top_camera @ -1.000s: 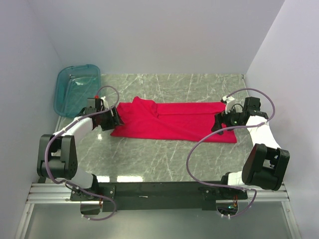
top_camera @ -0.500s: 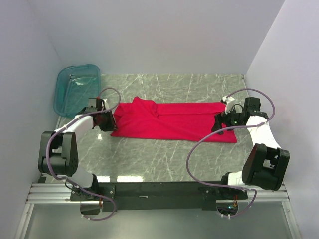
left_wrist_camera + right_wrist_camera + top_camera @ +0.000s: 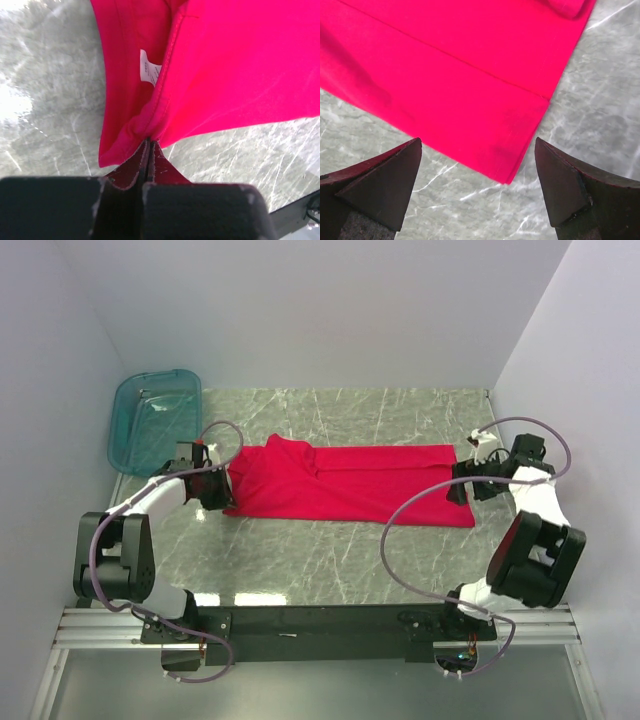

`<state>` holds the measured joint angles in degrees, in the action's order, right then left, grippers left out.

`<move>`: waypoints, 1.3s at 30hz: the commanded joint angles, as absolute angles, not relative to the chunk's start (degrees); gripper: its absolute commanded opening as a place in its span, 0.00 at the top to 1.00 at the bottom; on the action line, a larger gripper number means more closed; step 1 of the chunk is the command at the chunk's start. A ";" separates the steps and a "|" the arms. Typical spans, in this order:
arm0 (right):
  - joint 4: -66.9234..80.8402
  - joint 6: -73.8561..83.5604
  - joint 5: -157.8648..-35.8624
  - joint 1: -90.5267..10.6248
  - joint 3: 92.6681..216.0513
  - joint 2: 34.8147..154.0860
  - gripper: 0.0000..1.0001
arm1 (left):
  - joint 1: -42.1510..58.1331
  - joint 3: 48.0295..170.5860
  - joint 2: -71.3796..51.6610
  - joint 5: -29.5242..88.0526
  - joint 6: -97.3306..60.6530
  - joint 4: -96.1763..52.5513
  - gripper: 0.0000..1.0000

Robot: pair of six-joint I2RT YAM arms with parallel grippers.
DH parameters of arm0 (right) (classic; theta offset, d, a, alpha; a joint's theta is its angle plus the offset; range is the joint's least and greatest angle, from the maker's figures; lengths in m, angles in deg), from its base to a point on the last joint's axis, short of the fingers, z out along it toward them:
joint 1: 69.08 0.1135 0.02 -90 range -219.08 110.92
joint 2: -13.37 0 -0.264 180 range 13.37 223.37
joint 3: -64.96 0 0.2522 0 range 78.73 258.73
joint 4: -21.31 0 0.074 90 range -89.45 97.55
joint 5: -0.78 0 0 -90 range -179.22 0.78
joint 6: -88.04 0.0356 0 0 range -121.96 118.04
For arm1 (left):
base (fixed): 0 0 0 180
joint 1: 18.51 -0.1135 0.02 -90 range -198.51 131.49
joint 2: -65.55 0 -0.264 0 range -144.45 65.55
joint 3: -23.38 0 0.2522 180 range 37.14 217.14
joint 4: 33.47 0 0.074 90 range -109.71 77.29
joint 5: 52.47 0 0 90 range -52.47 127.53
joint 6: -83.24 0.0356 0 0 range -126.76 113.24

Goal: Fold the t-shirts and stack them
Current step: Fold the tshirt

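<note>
The red t-shirt (image 3: 350,483) lies folded into a long band across the marble table (image 3: 330,560). My left gripper (image 3: 224,494) is at the band's left end, shut on the cloth. In the left wrist view the jaws (image 3: 150,144) meet on a bunched hem of the t-shirt (image 3: 235,65), just below the white neck label (image 3: 149,72). My right gripper (image 3: 459,487) hovers open over the band's right end. In the right wrist view its fingers (image 3: 395,175) straddle the near corner of the t-shirt (image 3: 445,85) with nothing between them.
A translucent teal tub (image 3: 155,418) stands at the back left corner, behind the left arm. White walls close in the table on three sides. Cables loop over both arms. The black base rail (image 3: 320,620) runs along the near edge.
My left gripper has shut on the shirt's left edge. The right arm has drawn back to the right, from over the cloth to its right end, still open.
</note>
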<state>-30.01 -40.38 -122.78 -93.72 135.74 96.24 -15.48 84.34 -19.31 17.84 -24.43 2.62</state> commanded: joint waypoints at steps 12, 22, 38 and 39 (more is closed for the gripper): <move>-27.69 -32.99 -119.63 -95.27 150.26 115.76 0.05 | -15.96 83.02 -14.27 19.94 -28.72 4.63 1.00; -27.87 -29.65 -121.92 -95.36 151.59 120.16 0.17 | -18.33 81.43 -9.68 17.39 -35.41 8.24 0.99; -27.69 -30.70 -124.64 -95.36 149.21 117.08 0.17 | -23.43 81.96 -14.25 26.98 -37.96 9.46 0.99; -27.69 -30.79 -124.56 -95.44 149.30 117.08 0.17 | -23.43 81.96 -14.34 27.24 -37.79 9.64 0.99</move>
<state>-28.35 -30.15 -123.16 -94.99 149.49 120.09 -22.80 80.43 -13.39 24.16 -37.33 8.76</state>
